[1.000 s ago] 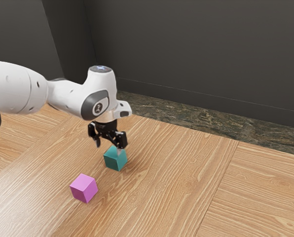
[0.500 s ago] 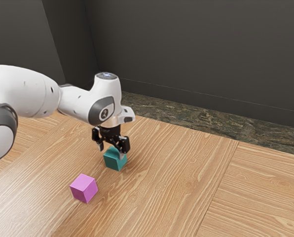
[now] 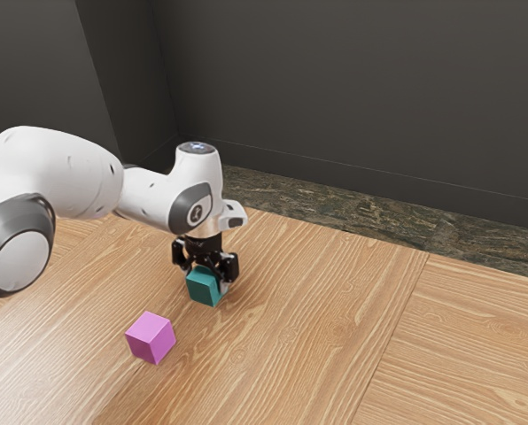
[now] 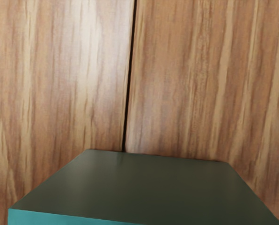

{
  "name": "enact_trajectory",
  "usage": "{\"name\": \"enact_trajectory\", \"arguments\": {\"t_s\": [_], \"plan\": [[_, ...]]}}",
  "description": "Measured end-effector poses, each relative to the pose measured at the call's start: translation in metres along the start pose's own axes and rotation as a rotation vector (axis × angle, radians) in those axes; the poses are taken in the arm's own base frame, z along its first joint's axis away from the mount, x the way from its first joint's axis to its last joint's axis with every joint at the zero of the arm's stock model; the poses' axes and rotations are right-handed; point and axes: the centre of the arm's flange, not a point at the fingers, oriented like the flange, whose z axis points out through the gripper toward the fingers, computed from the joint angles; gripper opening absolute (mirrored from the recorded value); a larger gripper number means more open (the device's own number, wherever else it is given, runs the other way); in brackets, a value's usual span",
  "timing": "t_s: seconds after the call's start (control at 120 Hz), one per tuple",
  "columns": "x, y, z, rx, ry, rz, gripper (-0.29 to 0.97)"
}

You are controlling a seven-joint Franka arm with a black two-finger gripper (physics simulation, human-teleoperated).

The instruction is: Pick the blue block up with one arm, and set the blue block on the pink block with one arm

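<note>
the blue-green cube block (image 3: 205, 290) sits flat on the table, directly under my hand; in the wrist view its dark top face (image 4: 144, 187) lies just below the camera. my black end effector (image 3: 206, 271) is down over it, spread wide with one finger on each side of the cube's upper part, and has hold of nothing yet.

the step in hand is the grasp. i judge it best to sink a little lower so the pads meet the side faces squarely, close evenly so the cube does not twist, then lift straight up.

the pink cube block (image 3: 151, 337) lies nearer and toward the exterior view's left, apart from the blue one.

the table (image 3: 335, 319) is pale wood planking with a visible seam (image 4: 129, 93). beyond its far edge runs a dark mottled stone floor (image 3: 379, 217) below a plain dark grey wall (image 3: 379, 80).
</note>
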Motion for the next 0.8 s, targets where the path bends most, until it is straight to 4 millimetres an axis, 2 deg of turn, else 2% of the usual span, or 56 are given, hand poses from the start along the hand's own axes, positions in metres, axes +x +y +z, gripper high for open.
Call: {"name": "enact_trajectory", "arguments": {"t_s": [0.117, 0.283, 0.45, 0.533, 0.65, 0.8], "plan": [[-0.001, 0.001, 0.001, -0.001, -0.001, -0.002, 0.45], [-0.001, 0.002, -0.001, 0.000, 0.002, -0.001, 0.40], [-0.005, 0.004, -0.019, -0.004, 0.014, 0.018, 0.37], [-0.023, 0.007, -0.035, -0.015, 0.005, 0.035, 0.38], [-0.057, -0.007, -0.052, -0.004, -0.009, 0.029, 0.38], [-0.086, -0.015, -0.062, -0.004, -0.021, 0.042, 0.40]]}}
